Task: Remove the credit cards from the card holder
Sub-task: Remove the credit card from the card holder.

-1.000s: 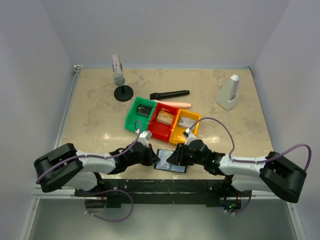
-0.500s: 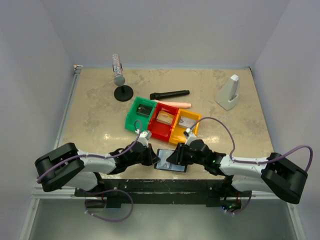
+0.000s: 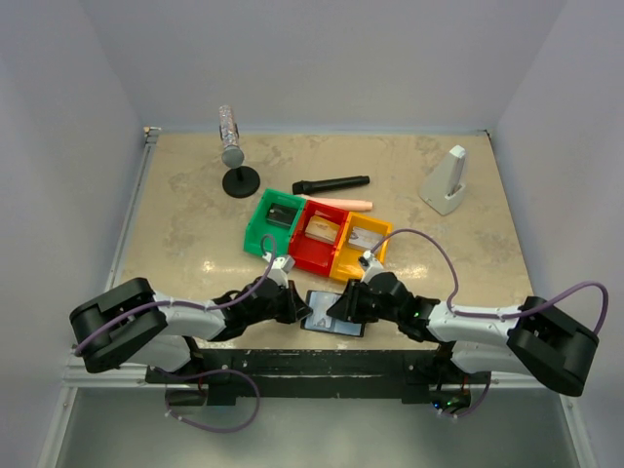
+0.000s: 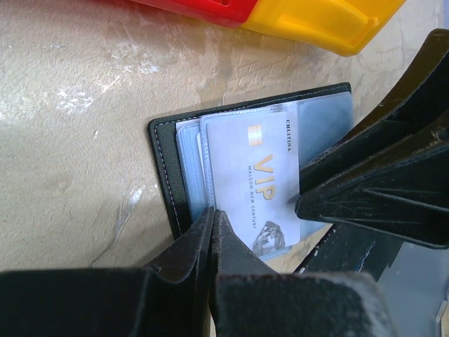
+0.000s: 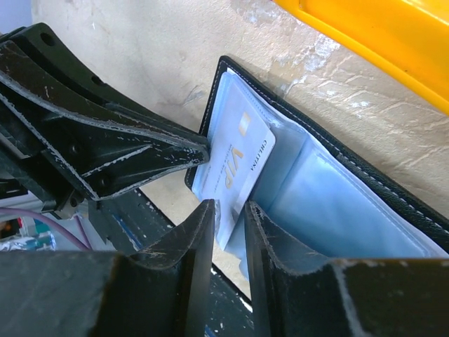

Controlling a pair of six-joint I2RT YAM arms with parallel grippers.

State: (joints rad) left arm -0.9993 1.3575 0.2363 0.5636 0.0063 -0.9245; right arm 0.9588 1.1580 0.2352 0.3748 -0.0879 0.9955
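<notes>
Black card holder [image 3: 333, 315], open flat near the front edge of the table [image 3: 195, 224], bluish-grey inside, VIP card [image 4: 263, 175] jutting out

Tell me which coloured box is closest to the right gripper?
The yellow box, at the right end of the row, just beyond the right gripper. The red box is in the middle, the green box farthest away.

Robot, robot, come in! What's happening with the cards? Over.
Left fingers shut, tips at the card holder edge. Right fingers parted around the VIP card. Yellow bin beside, apart.
</notes>
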